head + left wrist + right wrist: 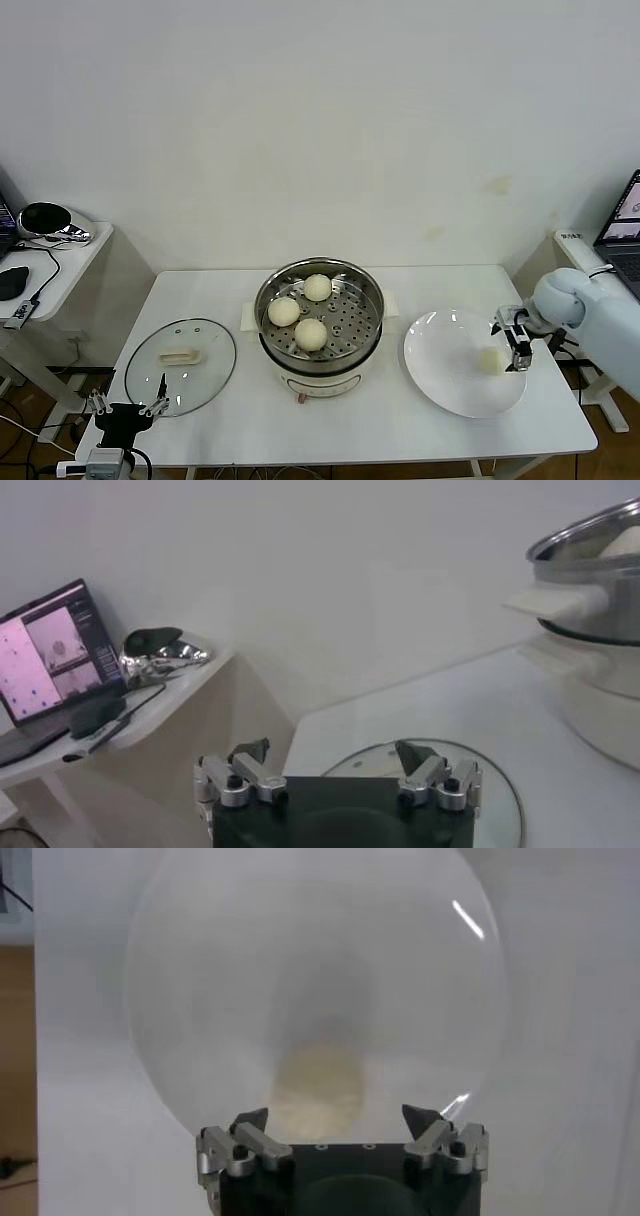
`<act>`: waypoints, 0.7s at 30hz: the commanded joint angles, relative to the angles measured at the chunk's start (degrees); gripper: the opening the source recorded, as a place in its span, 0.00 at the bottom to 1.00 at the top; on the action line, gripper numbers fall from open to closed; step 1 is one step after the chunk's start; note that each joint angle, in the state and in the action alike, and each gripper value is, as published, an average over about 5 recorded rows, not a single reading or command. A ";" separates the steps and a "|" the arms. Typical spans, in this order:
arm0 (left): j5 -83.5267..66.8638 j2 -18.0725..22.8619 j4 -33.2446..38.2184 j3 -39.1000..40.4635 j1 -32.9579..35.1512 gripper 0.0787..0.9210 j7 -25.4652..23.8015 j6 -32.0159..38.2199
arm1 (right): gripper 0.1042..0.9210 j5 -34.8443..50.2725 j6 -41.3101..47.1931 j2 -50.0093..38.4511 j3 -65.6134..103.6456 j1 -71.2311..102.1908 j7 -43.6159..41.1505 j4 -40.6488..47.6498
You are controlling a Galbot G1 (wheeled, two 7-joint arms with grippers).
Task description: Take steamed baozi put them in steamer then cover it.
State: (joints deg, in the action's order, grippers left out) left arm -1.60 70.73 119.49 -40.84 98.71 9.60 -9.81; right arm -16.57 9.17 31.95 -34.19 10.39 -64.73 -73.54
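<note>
Hovering open right claw (pixel 516 346), smooth round baozi (pixel 489 361), glossy plate (pixel 440 378)

We are facing a plain white wall (pixel 320 120) behind a white counter (pixel 350 420). A side desk (pixel 60 265) is standing at left, carrying a mouse (pixel 12 282) and cable; a laptop (pixel 625 225) is glowing at right.

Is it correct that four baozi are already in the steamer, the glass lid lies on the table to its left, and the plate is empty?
Not quite. The head view shows three baozi in the steamer; the fourth still lies on the plate, before the open right tool. The glass lid does lie on the table.
</note>
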 commanded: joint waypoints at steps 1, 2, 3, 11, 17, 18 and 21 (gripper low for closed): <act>0.00 0.02 -0.04 0.00 0.01 0.88 -0.02 -0.02 | 0.88 -2.51 -0.52 3.08 3.71 4.57 0.45 4.21; 0.00 0.04 -0.05 0.00 0.01 0.88 -0.02 -0.03 | 0.88 -2.89 -0.82 3.47 3.94 4.64 0.55 4.61; 0.01 0.08 -0.05 0.00 0.01 0.88 0.00 -0.04 | 0.88 -3.24 -1.10 3.84 4.15 4.69 0.62 4.97; 0.02 0.19 0.10 0.01 0.16 0.88 -0.03 -0.09 | 0.88 -4.01 -1.32 4.94 4.54 4.85 0.64 5.83; 0.08 0.39 -0.04 0.23 0.04 0.88 -0.02 -0.08 | 0.86 -4.87 -1.18 4.94 4.69 4.81 0.74 5.96; 0.09 0.41 -0.04 0.27 0.02 0.88 -0.02 -0.08 | 0.84 -4.94 -1.14 4.93 4.67 4.78 0.72 5.98; 0.09 0.38 -0.07 0.29 -0.03 0.88 -0.02 -0.08 | 0.79 -4.95 -1.08 4.93 4.57 4.69 0.67 5.98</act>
State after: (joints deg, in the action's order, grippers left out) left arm -1.55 71.15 119.49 -40.58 98.70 9.59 -9.89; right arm -20.61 8.28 36.19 -30.27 14.45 -64.09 -68.37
